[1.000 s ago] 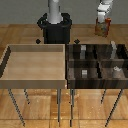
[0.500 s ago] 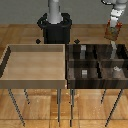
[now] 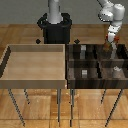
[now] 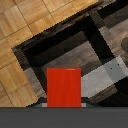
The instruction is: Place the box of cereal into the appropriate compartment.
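holding the box of cereal (image 4: 64, 87) by its flat red faces, my fingers (image 3: 111, 44) closed; it seems light, stiff, slightly slippery.

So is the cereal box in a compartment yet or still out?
Out: the cereal box hangs in the gripper above the dark bin, not resting inside.

Gripper (image 3: 111, 44) holds cereal box (image 3: 111, 41) above dark bin (image 3: 95, 82) — far compartment (exterior view's right).
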